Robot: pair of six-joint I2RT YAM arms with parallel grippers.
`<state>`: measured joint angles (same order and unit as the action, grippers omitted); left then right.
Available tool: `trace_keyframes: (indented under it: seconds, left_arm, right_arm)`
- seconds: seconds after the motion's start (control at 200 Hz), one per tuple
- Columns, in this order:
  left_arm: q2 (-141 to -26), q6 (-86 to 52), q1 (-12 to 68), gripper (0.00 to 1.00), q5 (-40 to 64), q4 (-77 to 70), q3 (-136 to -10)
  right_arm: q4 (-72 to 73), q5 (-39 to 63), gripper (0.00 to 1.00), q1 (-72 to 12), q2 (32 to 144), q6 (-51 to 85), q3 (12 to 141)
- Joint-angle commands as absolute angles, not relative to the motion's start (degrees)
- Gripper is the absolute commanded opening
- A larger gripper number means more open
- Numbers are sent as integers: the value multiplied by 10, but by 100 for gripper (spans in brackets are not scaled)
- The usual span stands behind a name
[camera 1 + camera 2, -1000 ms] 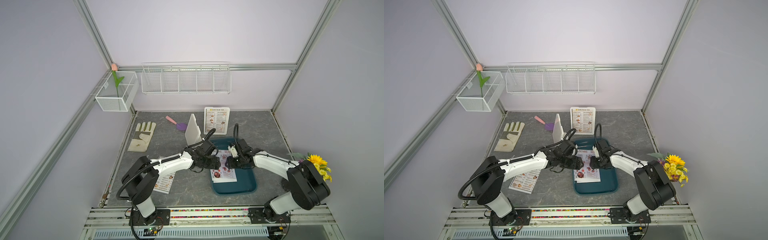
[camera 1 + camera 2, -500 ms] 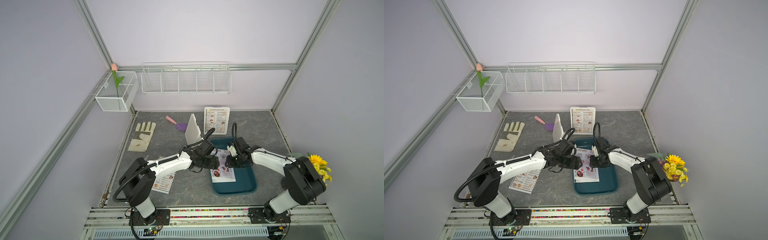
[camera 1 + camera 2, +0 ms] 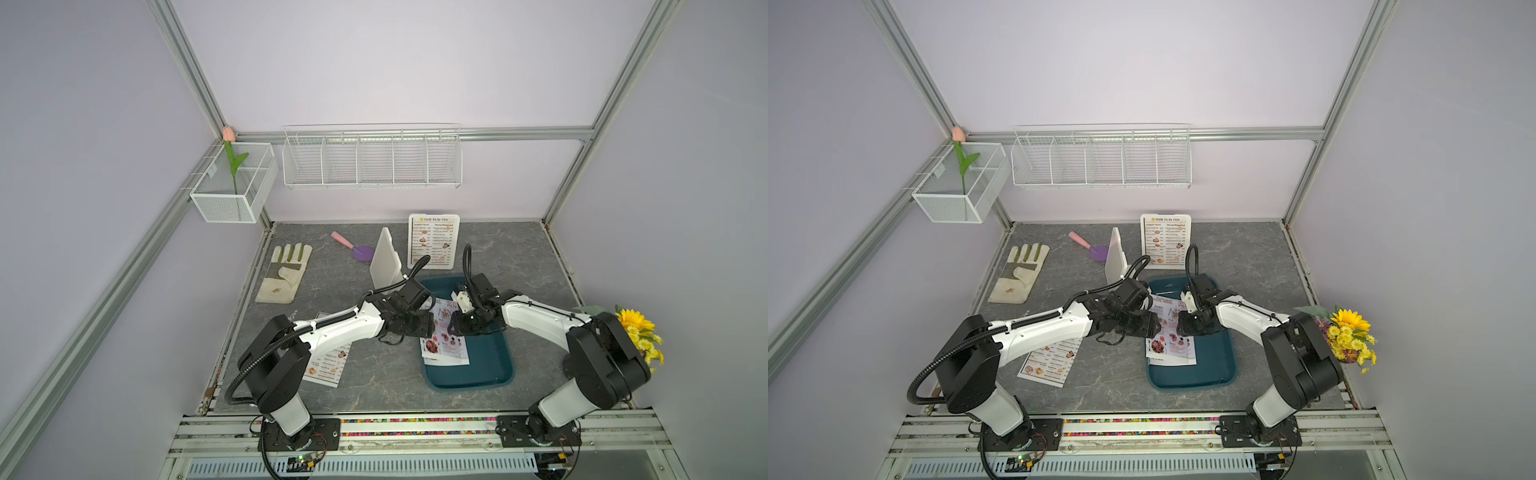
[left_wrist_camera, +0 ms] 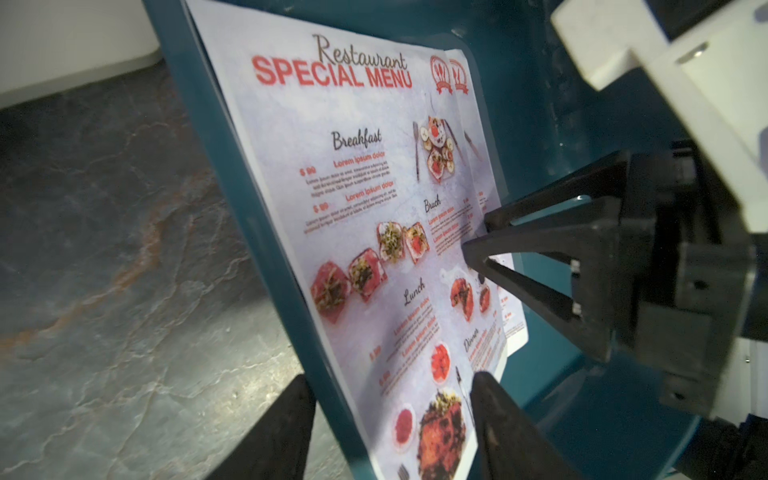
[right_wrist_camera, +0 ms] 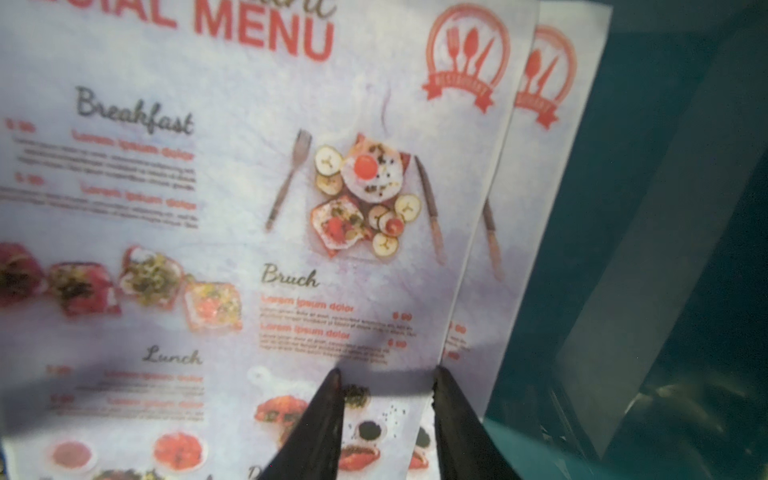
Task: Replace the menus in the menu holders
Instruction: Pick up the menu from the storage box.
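both tools meet at frame ctr in both top views, over the upper-left part of the tray (image 3: pixel 486 353). 2 special menus (image 3: pixel 444 347) lie stacked in the tray, slightly fanned, w/ the stack's left edge on the tray's left rim.

l tool (image 4: pixel 392 380): jaws apart, mid-wide. one finger (image 4: pixel 282 428) sits outside the rim over the counter (image 4: pixel 104 249), the other over the top sheet (image 4: pixel 374 208). rim + sheet edge are btw them, no pinch visible.

r tool (image 5: pixel 386 372): narrower, gap showing, nothing btw the jaws. tips are down on the top sheet near its edge on the r-arm side. l wrist view shows a tip touching the paper. lower sheet (image 5: pixel 561 145) pokes out past that edge.

rest of the task stuff, both top views:
- holder (image 3: pixel 432 266) w/ a dim sum menu (image 3: pixel 434 241) in it, upright at the back, just above the tray in frame.
- 2nd holder (image 3: pixel 384 257) upright just left of it, plain white face to cam. can't tell what's in it.
- other dim sum menu (image 3: pixel 328 365) flat on the counter, lower left of ctr, partly under the l arm.

glove (image 3: pixel 284 270) + purple scoop (image 3: pixel 359 251) sit upper left on the counter, well apart from the tray.
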<state>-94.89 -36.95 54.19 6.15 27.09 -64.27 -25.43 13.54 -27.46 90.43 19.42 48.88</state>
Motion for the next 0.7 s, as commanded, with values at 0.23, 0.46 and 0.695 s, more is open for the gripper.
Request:
trace_keyframes:
  seconds: [0.23,0.46,0.695]
  left_arm:
    - [-953,-384,546,52,23,280,-646]
    - [-958,-392,546,49,22,280,-646]
    - [-968,-397,548,44,20,280,-642]
  right_arm:
    - [-246,165,39,-278,892,184,485]
    - [-231,174,38,-278,900,190,482]
    - [-222,188,39,-279,900,193,476]
